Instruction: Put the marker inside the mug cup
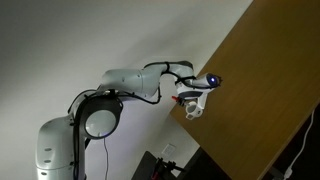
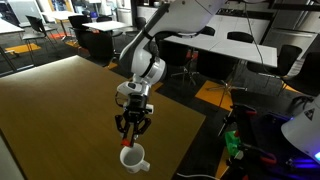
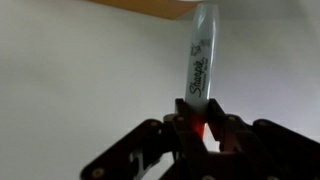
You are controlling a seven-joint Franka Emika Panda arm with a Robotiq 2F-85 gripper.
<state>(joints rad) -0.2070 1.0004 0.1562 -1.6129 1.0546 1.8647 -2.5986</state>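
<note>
While the broad brown tabletop point(image 2: 60, 100) fills most of an exterior view and shows only as a thin tan strip along the top edge of the wrist view, nearly all of its surface lies bare around the robot. The white Panda arm point(image 2: 150, 62) bends down over the tabletop's near corner, close to the edge. In an exterior view the same arm point(image 1: 120, 85) reaches out from its round base toward the wooden slab point(image 1: 260, 90).

Directly under the wrist stands the white mug cup point(image 2: 136, 160), upright on the tabletop and close to its edge. Its mouth faces up toward the tool. What lies inside the mug cannot be made out at this size; only a small red spot shows at its upper rim.

The dark tool point(image 2: 133, 130) hangs just above the mug, fingers pointing mostly sideways and slightly down. In the wrist view the tool point(image 3: 200, 120) is closed narrowly on the marker point(image 3: 200, 60), its two black fingers point(image 3: 178, 118) pressing on the red part from either side. The marker is a Sharpie: the script logo runs along its pale barrel, which sticks straight out from the fingers and ends in a rounded whitish tip.

From outside, the marker's red end point(image 2: 126, 147) shows between the tool and the mug's rim. Whether its tip has passed below the rim cannot be told.
</note>
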